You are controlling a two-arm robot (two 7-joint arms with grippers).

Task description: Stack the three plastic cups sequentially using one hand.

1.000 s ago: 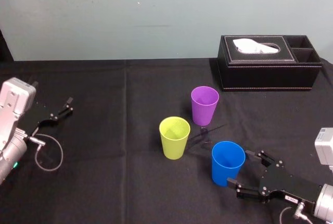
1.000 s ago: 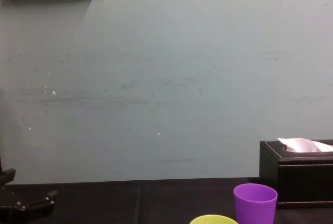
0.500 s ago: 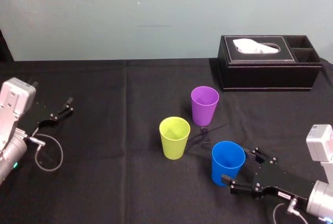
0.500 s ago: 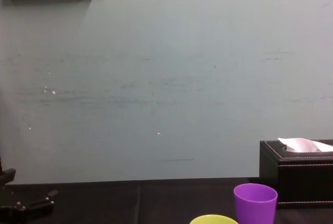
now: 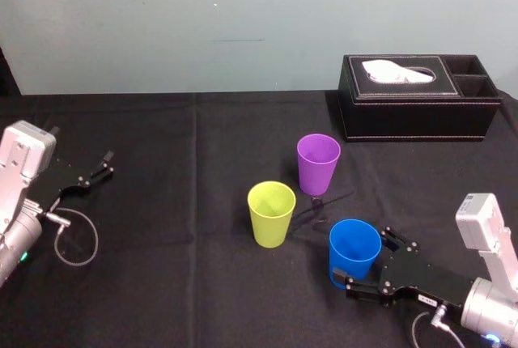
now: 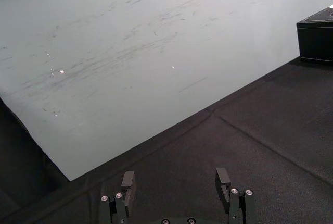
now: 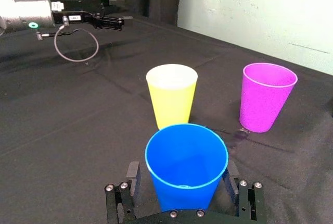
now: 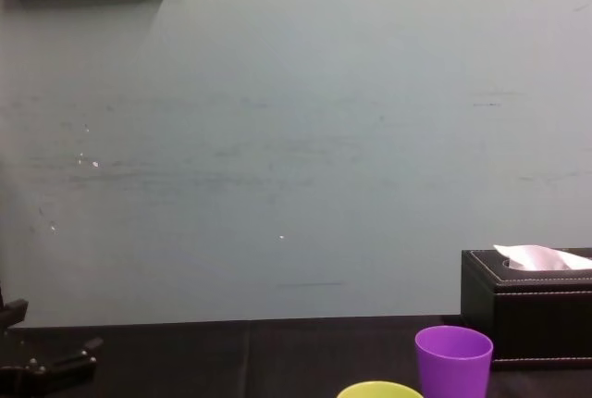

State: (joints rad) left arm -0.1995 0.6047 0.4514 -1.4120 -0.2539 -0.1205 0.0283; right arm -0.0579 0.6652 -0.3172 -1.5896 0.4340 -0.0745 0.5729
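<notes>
Three plastic cups stand upright on the black cloth: a purple cup point(image 5: 318, 163) point(image 7: 265, 97) point(image 8: 453, 359) farthest back, a yellow-green cup point(image 5: 271, 213) point(image 7: 171, 96) to its left, and a blue cup point(image 5: 354, 249) point(image 7: 186, 164) nearest. My right gripper point(image 5: 362, 253) point(image 7: 182, 174) is open, low at the table. The blue cup sits between its two fingers point(image 7: 132, 174), which flank the cup's sides without pressing on it. My left gripper point(image 5: 95, 168) point(image 6: 175, 181) rests at the far left, open and holding nothing.
A black tissue box point(image 5: 417, 97) point(image 8: 527, 315) stands at the back right near the wall. A looped cable point(image 5: 74, 239) hangs by the left arm. Bare black cloth point(image 5: 178, 227) spreads between the left arm and the cups.
My right gripper has slid forward and left along the table, bringing its fingers from beside the blue cup to either side of it. The cups and left arm have not moved.
</notes>
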